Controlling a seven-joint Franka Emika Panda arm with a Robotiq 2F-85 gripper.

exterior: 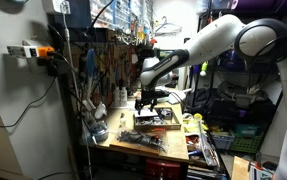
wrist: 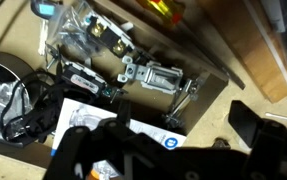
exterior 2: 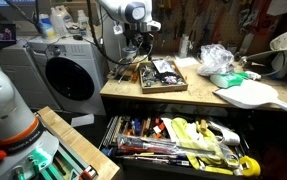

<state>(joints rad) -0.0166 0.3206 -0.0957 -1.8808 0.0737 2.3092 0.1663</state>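
Your gripper hangs with its fingers spread and nothing between them, just above a shallow tray of hardware on the wooden workbench. In the wrist view, the nearest thing below the fingers is a white printed card, and just past it lie loose metal parts. You are touching none of them, so nothing is gripped or lifted as far as the pictures show.

In an exterior view the tray sits near the bench's front edge, with tools hung on the pegboard behind it. Beside the tray lie a crumpled plastic bag and a white dustpan. Below the bench, an open drawer of hand tools juts out. A coil of black cable lies close beside the metal parts and could crowd your fingers.
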